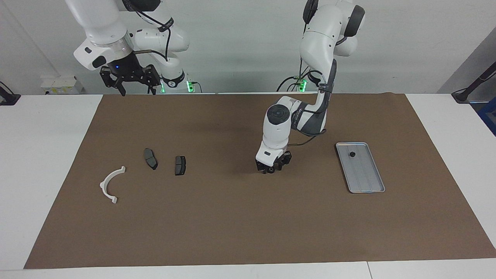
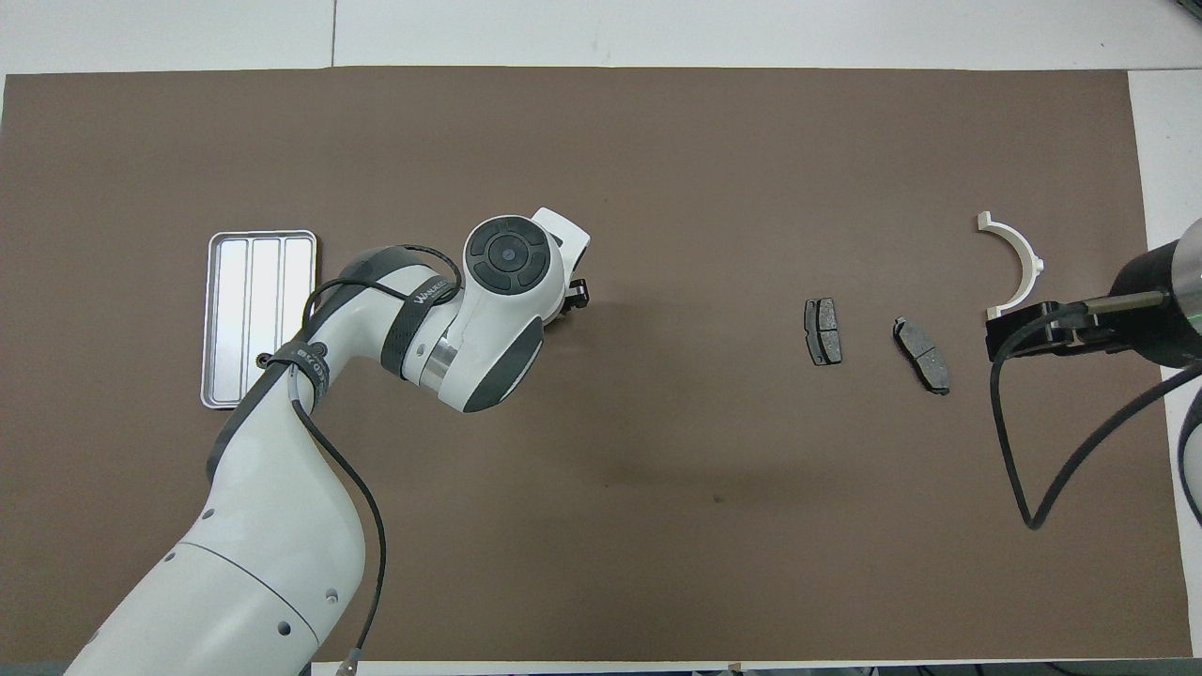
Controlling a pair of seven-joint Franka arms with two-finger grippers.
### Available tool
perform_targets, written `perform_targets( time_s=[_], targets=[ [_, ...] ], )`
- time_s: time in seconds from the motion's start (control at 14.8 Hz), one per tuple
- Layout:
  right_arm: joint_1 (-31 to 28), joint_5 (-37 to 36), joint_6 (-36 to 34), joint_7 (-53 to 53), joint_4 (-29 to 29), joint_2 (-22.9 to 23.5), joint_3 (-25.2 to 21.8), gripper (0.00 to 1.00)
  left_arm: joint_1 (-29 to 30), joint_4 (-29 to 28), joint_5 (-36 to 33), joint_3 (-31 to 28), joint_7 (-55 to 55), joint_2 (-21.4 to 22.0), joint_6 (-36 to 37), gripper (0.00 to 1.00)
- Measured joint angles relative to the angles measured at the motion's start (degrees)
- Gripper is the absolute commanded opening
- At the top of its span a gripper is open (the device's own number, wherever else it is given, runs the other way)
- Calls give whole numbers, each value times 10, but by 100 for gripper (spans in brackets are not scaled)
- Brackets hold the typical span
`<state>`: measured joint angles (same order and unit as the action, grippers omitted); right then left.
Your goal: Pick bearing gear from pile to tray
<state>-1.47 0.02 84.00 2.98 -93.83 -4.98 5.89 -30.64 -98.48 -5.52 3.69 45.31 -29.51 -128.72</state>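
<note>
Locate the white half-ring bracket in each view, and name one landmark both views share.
Facing view: white half-ring bracket at lower left, on the brown mat.
Overhead view: upper right, just above the right gripper.
Shared landmark: the two brake pads beside it.

1 round piece (image 1: 352, 154) in tray (image 1: 370, 186)
</note>
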Motion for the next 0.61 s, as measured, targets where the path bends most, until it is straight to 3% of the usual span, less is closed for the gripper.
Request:
perform_targets(
  time_s=[0.14,0.27,0.61],
  targets=[
    [-5,0,0,0,0,2,0,100,0,3,0,0,0,1,1,16],
    [-5,0,0,0,0,2,-1,100,1,5,0,-3,0,3,6,6],
    [-5,0,0,0,0,2,-1,100,33,25,-1,-10,-26,6,43,5]
  ],
)
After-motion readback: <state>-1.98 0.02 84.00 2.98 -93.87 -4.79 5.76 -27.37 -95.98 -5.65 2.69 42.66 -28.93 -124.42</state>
